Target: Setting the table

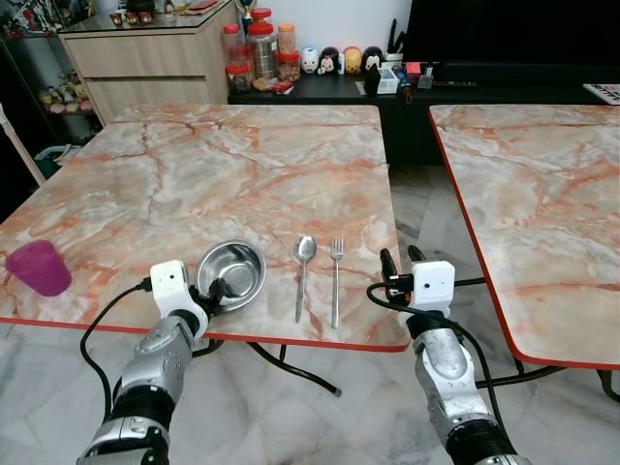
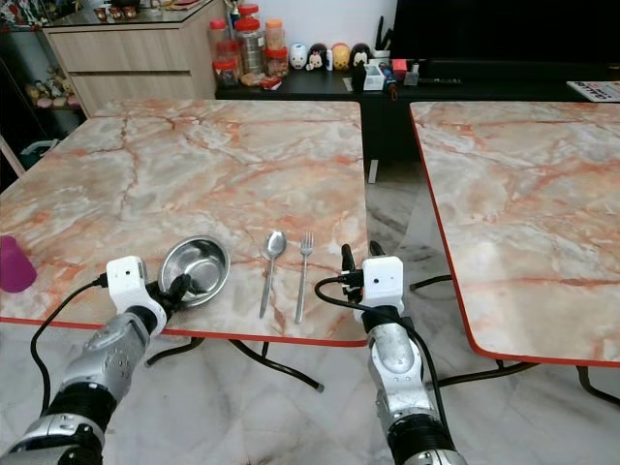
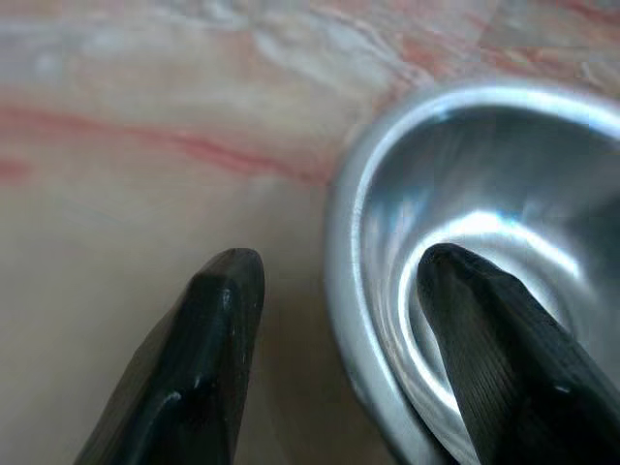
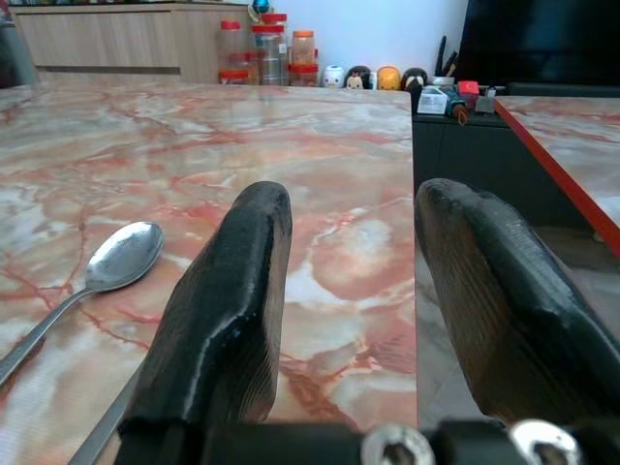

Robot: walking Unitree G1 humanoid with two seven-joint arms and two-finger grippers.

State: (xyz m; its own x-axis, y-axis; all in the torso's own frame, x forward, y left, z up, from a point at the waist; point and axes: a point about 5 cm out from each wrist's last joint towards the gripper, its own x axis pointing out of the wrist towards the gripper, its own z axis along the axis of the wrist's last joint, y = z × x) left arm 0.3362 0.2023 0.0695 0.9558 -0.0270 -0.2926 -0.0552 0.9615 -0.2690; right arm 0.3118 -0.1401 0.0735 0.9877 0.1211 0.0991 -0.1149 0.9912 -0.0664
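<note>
Presently my left gripper [image 1: 219, 294] jaws straddle the bowl [image 1: 232, 272] rim, released; right gripper [image 1: 400, 260] jaws released beside fork [image 1: 335, 279].

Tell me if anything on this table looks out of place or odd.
Mostly tidy: spoon and fork lie parallel beside the steel bowl. The purple cup sits apart, near the table's left edge. The left end effector straddles the bowl's rim.

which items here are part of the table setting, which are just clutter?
Job:
steel bowl, rim between left gripper fingers
spoon
fork
purple cup

Lying about:
jars on the cabinet
figurines
second table
</note>
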